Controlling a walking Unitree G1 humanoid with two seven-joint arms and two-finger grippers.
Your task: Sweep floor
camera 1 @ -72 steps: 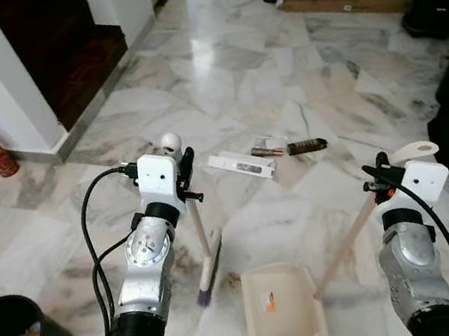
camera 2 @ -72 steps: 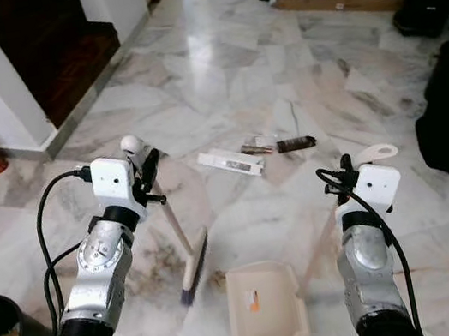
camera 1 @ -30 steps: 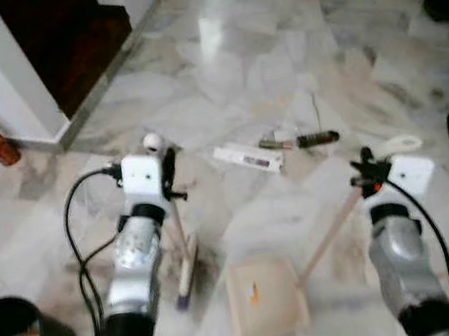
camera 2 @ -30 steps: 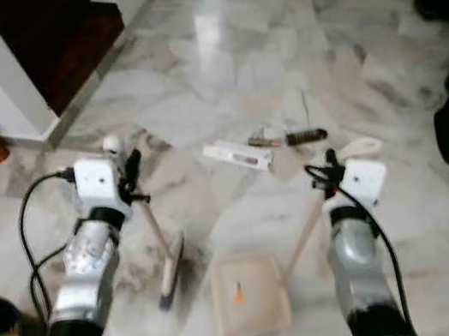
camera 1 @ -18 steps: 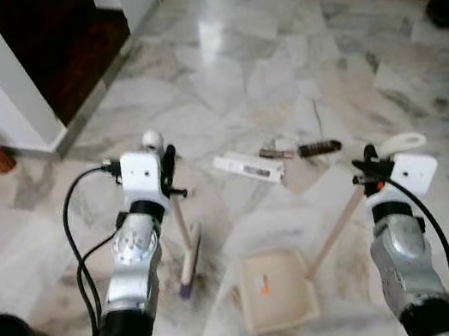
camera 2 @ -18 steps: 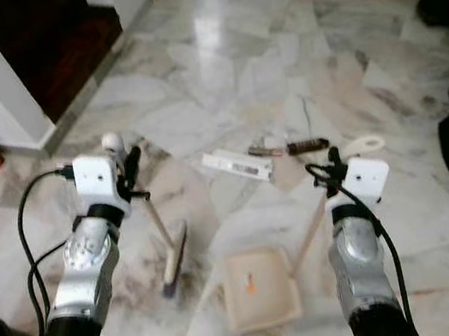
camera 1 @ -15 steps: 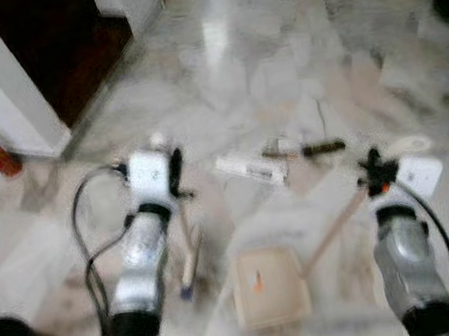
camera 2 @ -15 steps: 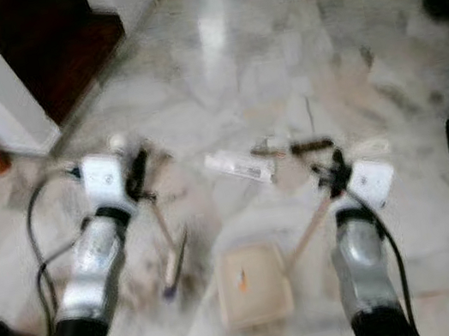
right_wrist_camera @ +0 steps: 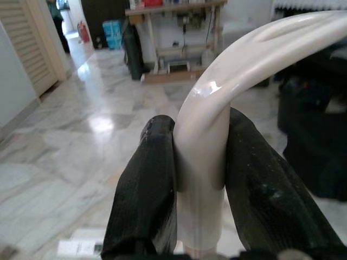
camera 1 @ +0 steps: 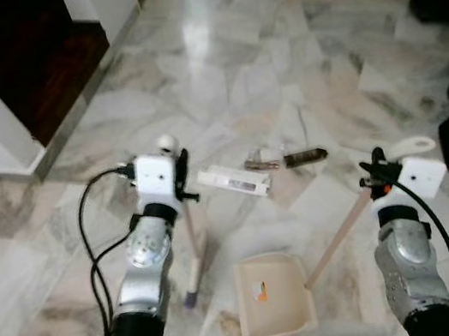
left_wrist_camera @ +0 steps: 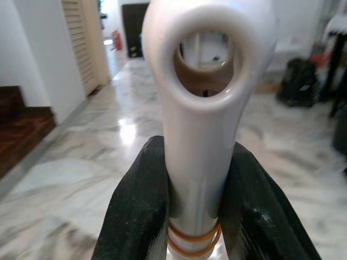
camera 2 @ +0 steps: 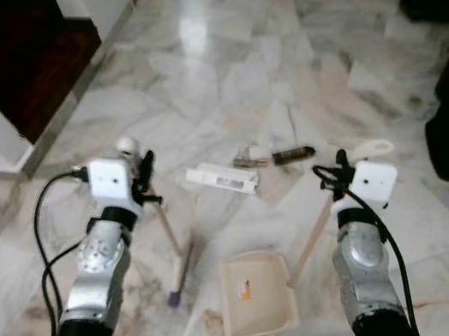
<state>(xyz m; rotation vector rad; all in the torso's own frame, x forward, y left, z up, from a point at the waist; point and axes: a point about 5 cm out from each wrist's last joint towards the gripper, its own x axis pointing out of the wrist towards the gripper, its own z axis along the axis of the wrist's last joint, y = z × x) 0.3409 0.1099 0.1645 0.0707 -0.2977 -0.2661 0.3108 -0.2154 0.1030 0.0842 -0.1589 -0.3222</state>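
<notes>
My broom (camera 1: pixel 191 252) stands on the marble floor (camera 1: pixel 233 71), bristles just left of the dustpan (camera 1: pixel 270 296). My left gripper (left_wrist_camera: pixel 196 214) is clamped on its handle, my right gripper (right_wrist_camera: pixel 198 211) on the dustpan's. I've stepped forward, so the white box (camera 1: pixel 233 179) and dark tube (camera 1: pixel 304 156) now lie closer ahead.

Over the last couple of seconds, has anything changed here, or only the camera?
Mostly the camera: the robot has stepped forward, so the litter lies closer. The left gripper still clamps the broom, and the right gripper still clamps the dustpan handle. The white box and dark tube lie unmoved.
</notes>
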